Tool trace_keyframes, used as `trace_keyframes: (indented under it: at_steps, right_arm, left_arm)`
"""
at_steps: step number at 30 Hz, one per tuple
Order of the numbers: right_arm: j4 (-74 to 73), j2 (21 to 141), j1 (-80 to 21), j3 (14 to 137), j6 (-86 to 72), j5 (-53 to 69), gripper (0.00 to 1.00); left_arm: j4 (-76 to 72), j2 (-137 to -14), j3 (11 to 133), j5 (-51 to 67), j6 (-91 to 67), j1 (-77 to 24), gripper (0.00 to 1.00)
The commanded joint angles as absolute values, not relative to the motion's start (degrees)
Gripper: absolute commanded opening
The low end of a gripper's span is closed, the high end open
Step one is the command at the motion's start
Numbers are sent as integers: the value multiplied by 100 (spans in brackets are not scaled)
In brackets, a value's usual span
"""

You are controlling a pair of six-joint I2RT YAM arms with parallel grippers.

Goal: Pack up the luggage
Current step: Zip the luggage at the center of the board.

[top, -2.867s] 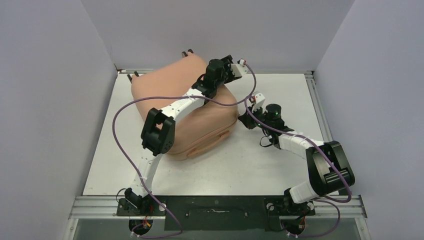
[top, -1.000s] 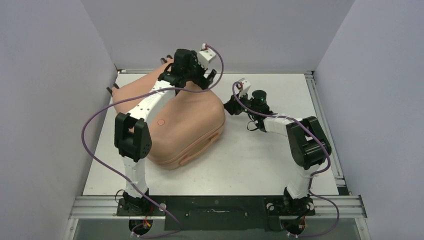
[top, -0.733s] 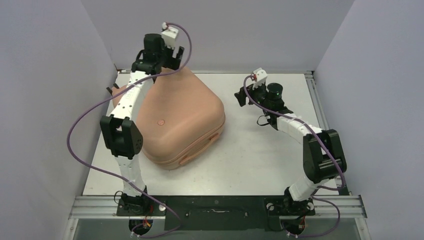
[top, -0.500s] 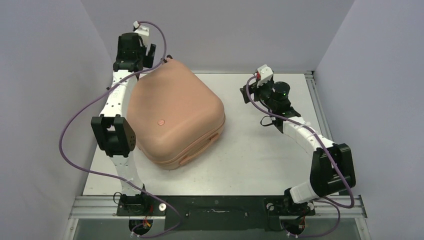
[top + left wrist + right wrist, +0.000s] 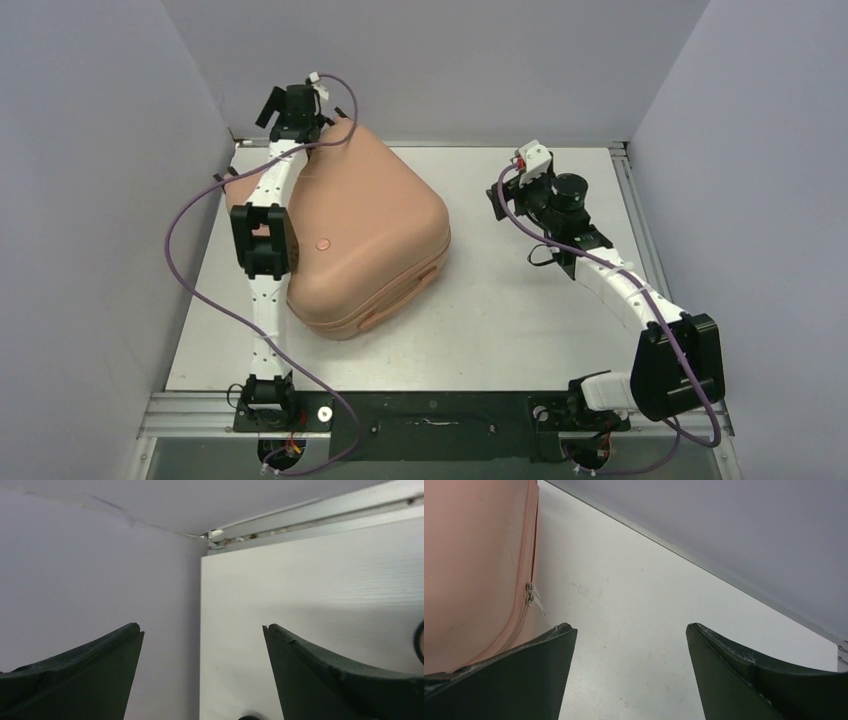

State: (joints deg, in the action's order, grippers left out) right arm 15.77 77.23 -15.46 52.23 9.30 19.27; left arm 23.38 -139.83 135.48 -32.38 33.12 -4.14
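Top view: looks down on a small salmon-pink hard-shell suitcase [image 5: 365, 235], closed and lying flat on the left half of a white tabletop [image 5: 520, 300], round dot [image 5: 322, 243] on its upper shell. Finds the left hand [image 5: 272, 106] raised at the suitcase's far-left corner, the right hand [image 5: 498, 200] off its right side, not touching.

Left wrist: frames the left hand [image 5: 201, 626] spread wide and empty over tabletop [image 5: 310, 580] and grey wall [image 5: 90, 570].

Right wrist: catches the right hand [image 5: 630, 626] open and empty, suitcase [image 5: 474, 570] and silver zipper pull [image 5: 535, 599] at left.
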Motion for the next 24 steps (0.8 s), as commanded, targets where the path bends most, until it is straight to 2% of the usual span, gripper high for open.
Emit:
trace_keyframes:
  at_steps: [1, 5, 9, 19, 24]
  right_arm:
    - [1461, 7259, -1567, 5112, 1141, 1864, 83]
    - [1237, 7068, -1522, 5150, 1339, 1718, 84]
    - [1052, 6986, -1437, 5256, 1486, 1439, 86]
    - [657, 6858, -664, 5483, 1208, 1415, 87]
    - [426, 6732, -407, 5463, 1154, 1407, 87]
  left_arm:
    - [2411, -14154, 13997, -3185, 3856, -746, 96]
    - [2315, -13784, 13395, -2485, 3826, -1235, 96]
    - [2550, -13788, 13412, -2247, 3862, -1904, 97]
    - [2843, -14730, 14906, -1650, 3825, -3436, 96]
    - [1524, -14772, 14930, -2427, 3969, -3963, 96]
